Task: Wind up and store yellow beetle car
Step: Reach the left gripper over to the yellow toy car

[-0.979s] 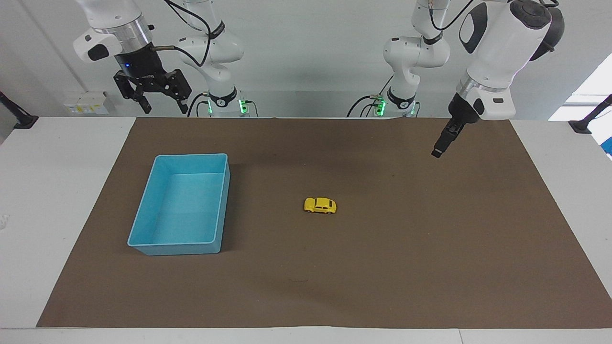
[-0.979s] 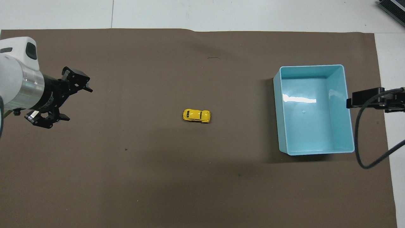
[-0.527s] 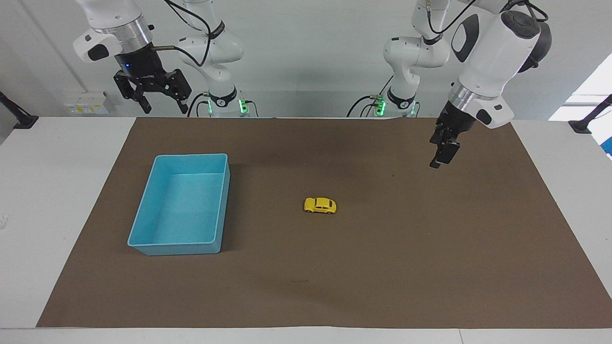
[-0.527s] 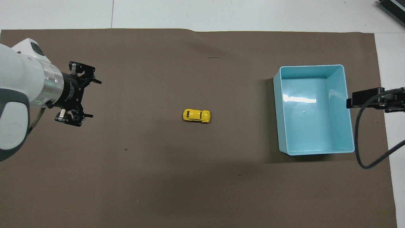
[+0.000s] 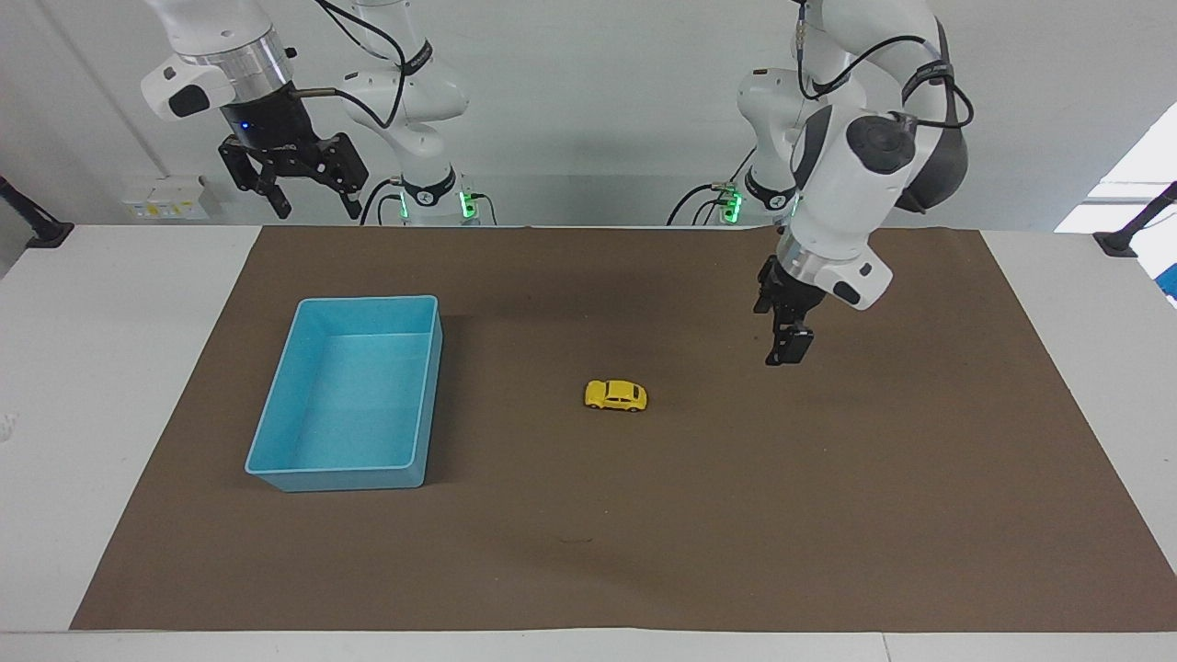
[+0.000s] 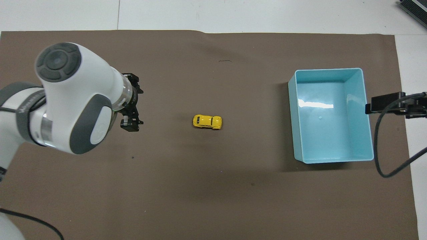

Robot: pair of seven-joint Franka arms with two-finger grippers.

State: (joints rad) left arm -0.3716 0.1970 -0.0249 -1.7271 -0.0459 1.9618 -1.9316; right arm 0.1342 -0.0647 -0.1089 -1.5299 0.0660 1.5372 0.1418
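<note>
Plainly unlabelled yellow beetle car (image 5: 615,395), blue bin (image 5: 276,478)

The yellow toy car (image 5: 615,395) (image 6: 207,122) sits on its four small black wheels near the middle of my brown mat (image 5: 828,515), upright and lying lengthwise along the table. It is tiny and bright, with a rounded beetle body and dark windows. Nothing touches it. It stands well apart from the blue bin (image 5: 276,464) (image 6: 367,140), which is toward my right arm's end.
</note>
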